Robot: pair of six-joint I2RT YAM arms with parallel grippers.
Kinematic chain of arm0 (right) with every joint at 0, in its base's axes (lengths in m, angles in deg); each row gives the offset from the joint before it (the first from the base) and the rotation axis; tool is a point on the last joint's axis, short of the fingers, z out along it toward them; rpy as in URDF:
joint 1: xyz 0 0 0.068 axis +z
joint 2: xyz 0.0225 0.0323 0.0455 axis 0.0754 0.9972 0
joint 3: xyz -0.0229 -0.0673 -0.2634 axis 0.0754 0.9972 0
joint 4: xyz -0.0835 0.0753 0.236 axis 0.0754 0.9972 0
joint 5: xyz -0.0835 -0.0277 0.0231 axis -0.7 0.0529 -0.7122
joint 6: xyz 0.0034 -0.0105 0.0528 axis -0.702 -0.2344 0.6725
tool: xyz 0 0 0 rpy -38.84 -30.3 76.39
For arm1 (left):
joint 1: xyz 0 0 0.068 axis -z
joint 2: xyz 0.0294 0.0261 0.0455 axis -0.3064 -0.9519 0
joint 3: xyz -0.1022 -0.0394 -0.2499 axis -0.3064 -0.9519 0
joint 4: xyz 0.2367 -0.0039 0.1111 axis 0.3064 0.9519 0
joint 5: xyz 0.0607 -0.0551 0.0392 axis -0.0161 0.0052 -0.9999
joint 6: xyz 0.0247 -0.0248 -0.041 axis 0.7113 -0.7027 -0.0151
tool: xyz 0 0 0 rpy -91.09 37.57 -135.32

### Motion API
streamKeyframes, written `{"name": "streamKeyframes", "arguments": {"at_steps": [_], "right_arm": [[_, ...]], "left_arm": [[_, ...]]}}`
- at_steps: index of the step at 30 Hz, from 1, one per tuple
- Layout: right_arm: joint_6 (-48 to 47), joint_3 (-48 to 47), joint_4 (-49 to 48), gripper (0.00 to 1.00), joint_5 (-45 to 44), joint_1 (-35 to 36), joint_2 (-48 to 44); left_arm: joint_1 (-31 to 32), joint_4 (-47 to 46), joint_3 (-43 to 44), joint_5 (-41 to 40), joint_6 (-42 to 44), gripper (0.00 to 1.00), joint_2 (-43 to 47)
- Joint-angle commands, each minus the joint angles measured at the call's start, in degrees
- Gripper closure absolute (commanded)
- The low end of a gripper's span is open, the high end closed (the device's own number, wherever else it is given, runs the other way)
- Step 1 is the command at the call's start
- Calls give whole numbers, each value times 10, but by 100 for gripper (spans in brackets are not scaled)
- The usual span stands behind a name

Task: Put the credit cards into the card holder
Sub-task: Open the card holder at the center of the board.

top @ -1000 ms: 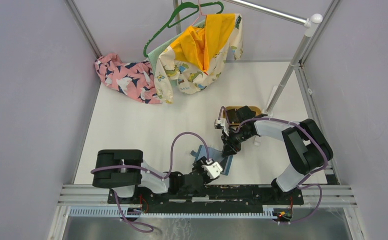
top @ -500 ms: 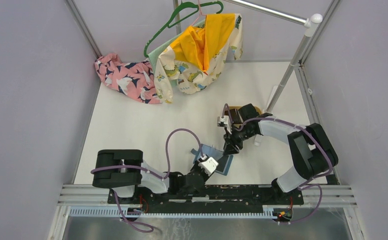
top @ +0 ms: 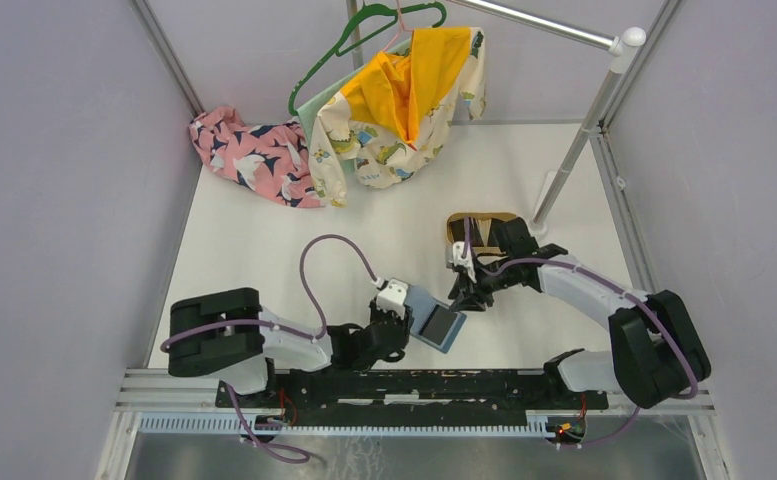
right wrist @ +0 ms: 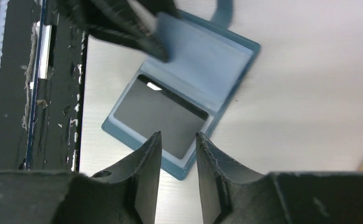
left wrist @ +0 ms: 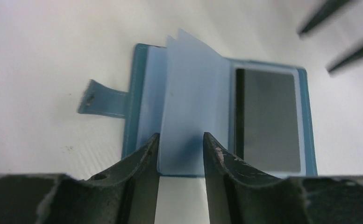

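Progress: one dark card (left wrist: 268, 119) is seated in a card holder (top: 420, 303) pocket; more dark cards remain in the tray behind the right arm. Holder lies open on the table (top: 264, 260) between both arms, long axis diagonal in top view, snap tab (left wrist: 100, 100) opposite the carded half. Left gripper (left wrist: 181, 140) jaws apart, straddling a clear sleeve (left wrist: 195, 88). Right gripper (right wrist: 178, 137) jaws apart, empty, above the card.

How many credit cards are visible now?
At least 3: a dark card lies in the open blue wallet. At least two more lie on the wooden tray behind the right arm.
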Motion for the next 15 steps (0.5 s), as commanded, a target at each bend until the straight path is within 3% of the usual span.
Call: {"name": "streamKeyframes", "arguments": {"at_steps": [1, 8, 12, 15], "right_arm": [[-107, 53, -43, 64, 34, 16, -46], [-306, 95, 11, 68, 70, 47, -85], [-417, 84, 93, 70, 84, 90, -73], [-407, 83, 71, 75, 56, 149, -68]], "left_arm": [[-65, 99, 24, 57, -146, 55, 27], [-135, 155, 20, 150, -211, 48, 58], [-172, 178, 43, 230, -148, 46, 73], [-196, 249, 80, 260, -105, 47, 69]]}}
